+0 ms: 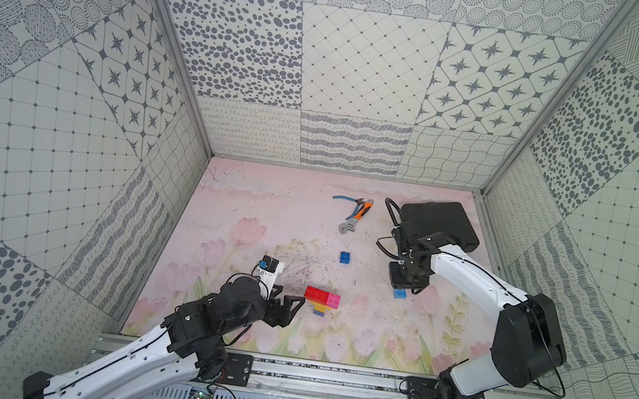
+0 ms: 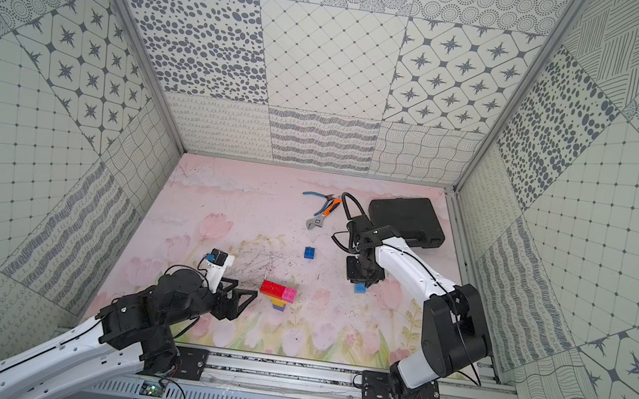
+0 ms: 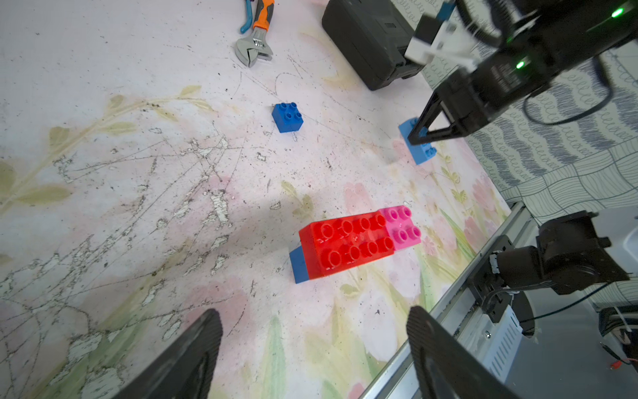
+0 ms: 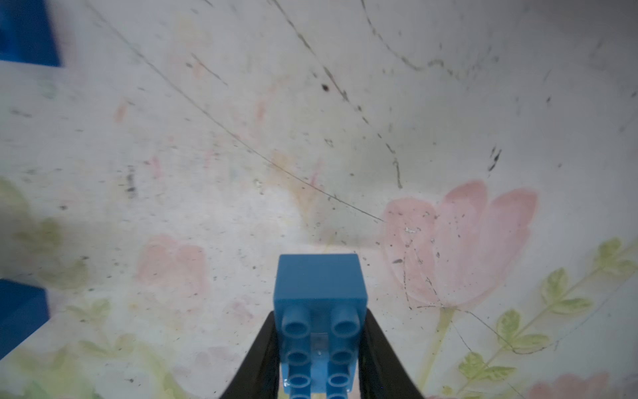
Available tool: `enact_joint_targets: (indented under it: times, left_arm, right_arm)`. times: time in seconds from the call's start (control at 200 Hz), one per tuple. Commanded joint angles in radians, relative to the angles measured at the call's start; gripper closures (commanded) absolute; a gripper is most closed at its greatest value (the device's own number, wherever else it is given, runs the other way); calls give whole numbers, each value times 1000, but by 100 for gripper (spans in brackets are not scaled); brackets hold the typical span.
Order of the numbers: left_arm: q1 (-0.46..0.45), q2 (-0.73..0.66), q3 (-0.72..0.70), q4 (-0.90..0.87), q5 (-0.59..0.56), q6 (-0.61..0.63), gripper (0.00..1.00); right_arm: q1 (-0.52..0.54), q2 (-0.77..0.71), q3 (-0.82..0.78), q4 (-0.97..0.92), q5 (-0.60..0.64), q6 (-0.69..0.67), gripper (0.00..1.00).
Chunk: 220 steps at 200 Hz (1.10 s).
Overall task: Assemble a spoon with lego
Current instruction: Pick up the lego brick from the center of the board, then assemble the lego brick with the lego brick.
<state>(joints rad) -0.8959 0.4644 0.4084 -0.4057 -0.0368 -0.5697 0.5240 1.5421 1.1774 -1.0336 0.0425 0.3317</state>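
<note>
The spoon (image 3: 348, 241) is lying half-built on the desk (image 3: 138, 207), just ahead of the left claw (image 3: 314, 331), whose jaws are standing spread and empty. The right claw (image 4: 319, 331), well apart from the spoon, is pinching a light blue brick (image 4: 319, 276). With nothing steadying the spoon, pressing the brick on is likely risking a skid or a skewed joint.

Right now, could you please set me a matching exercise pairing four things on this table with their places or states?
Things:
1. light blue brick
2. dark blue brick
3. wrench
4. left gripper

Places or states:
A. open, beside the half-built spoon
B. alone on the mat
C. gripped by the right gripper
D. by the pliers

Pairs: 1-C, 2-B, 3-D, 4-A
</note>
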Motion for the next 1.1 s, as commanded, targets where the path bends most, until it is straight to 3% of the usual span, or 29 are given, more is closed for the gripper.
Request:
enact_joint_targets:
  times: [0.0,0.26,0.465,0.82,1.096]
  left_arm:
    - [-12,81,37,77,-46,-19,15]
    - [-3,111,28,63,-86,-75,21]
    - [-1,36,-3,3,-115,-128,27]
    - [0,-123,-22,-198,-175,-234,38]
    - [-1,-166,-23,-281,-187,-282,48]
  right_arm:
    - [78,-32,124,-83,-37,-101,89]
    - [311,40,325,-209,-56,-322,88]
    - [416,182,525,-303,-79,-397,89]
    - [506,391,779,-442,-91,-496,89]
    - [545,442,799,-433,-99,-530,90]
